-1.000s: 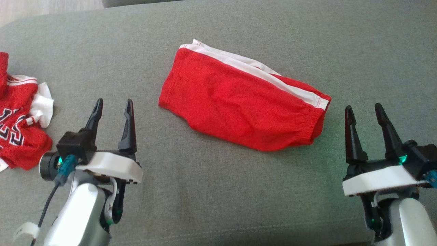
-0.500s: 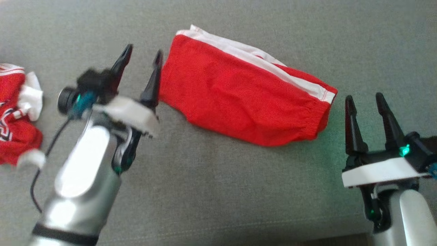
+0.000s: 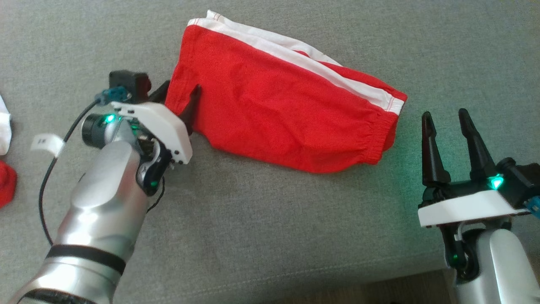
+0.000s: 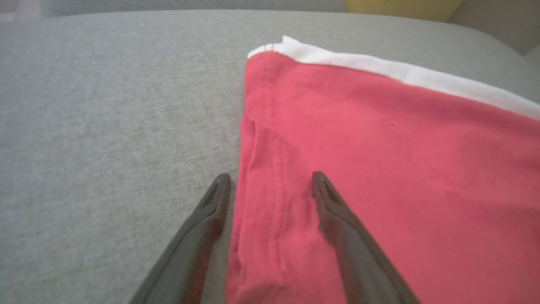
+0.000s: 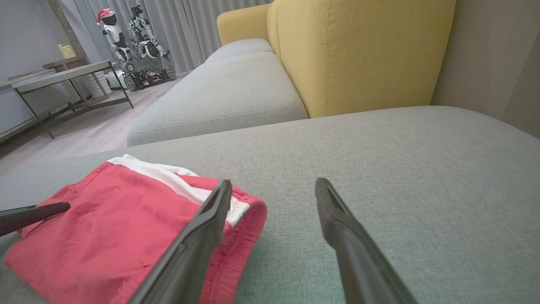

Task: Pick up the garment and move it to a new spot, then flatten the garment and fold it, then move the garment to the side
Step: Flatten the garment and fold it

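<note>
At the left gripper (image 3: 181, 88) (image 4: 271, 177): spread wide, clamping nothing. Straddles the left hem of the garment (image 3: 287, 109) (image 4: 400, 169), with one finger on the grey cushion (image 3: 295, 236) side just outside the edge and the other over the red cloth just inside it; cannot tell whether pressing down. Lies flat on that cushion, straight ahead of those fingers and off to their right. Runs long from upper left to lower right in the head view, with the white stripe along the far side and the gathered waistband at the right end. At the right gripper (image 3: 444, 113) (image 5: 273, 182): likewise spread wide and empty, near the waistband end, apart from the cloth. At the far left edge of the head view, a scrap of another red-and-white cloth (image 3: 5, 126).
</note>
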